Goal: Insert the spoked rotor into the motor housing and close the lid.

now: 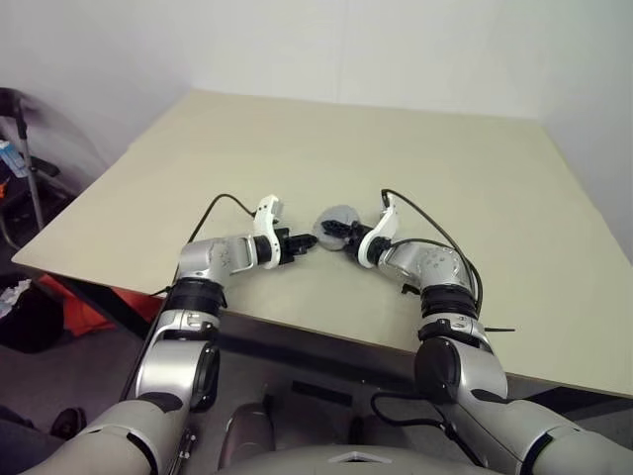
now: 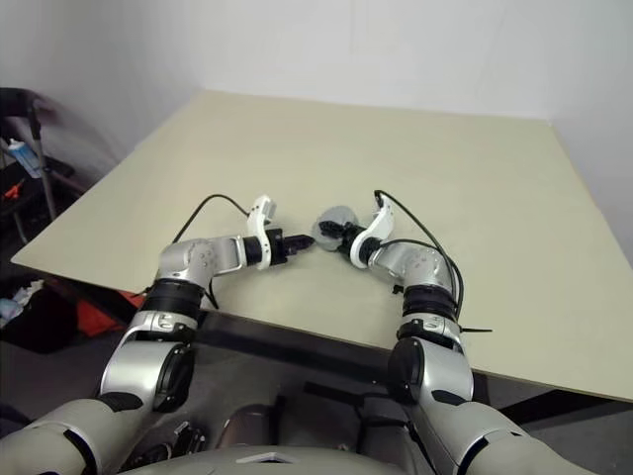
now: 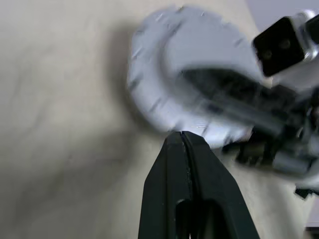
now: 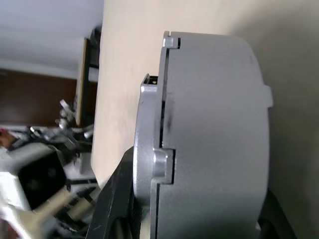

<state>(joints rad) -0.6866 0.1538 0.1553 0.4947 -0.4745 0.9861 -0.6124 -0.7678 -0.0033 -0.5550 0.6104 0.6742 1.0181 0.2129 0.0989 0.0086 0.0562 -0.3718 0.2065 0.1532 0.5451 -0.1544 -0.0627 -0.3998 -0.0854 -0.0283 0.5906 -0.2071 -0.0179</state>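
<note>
Pale beige table [image 1: 297, 148] fills the middle of the scene, set into a corner of white walls, with some clutter on the floor off its left edge.

Both arms reach in over the near part of the table and meet close together. The left gripper [image 1: 302, 242] has its two black fingers [image 3: 187, 169] pressed flat against each other, nothing between them — their tips sit just short of the rim of a round grey metal assembly, which lies directly ahead of them on the table.

That assembly is the motor housing [image 4: 214, 129], and the right gripper [image 1: 331, 230] is clamped on it. From the right wrist the housing is seen edge-on, as a smooth grey drum with a thinner notched lid [image 4: 149, 129] seated against one face; one black finger [image 4: 117, 199] lies along the lid side, the other against the drum's opposite face, so the housing sits squarely between the fingers. From the head views it is a small grey disc at the right fingertips, between the two grippers.
</note>
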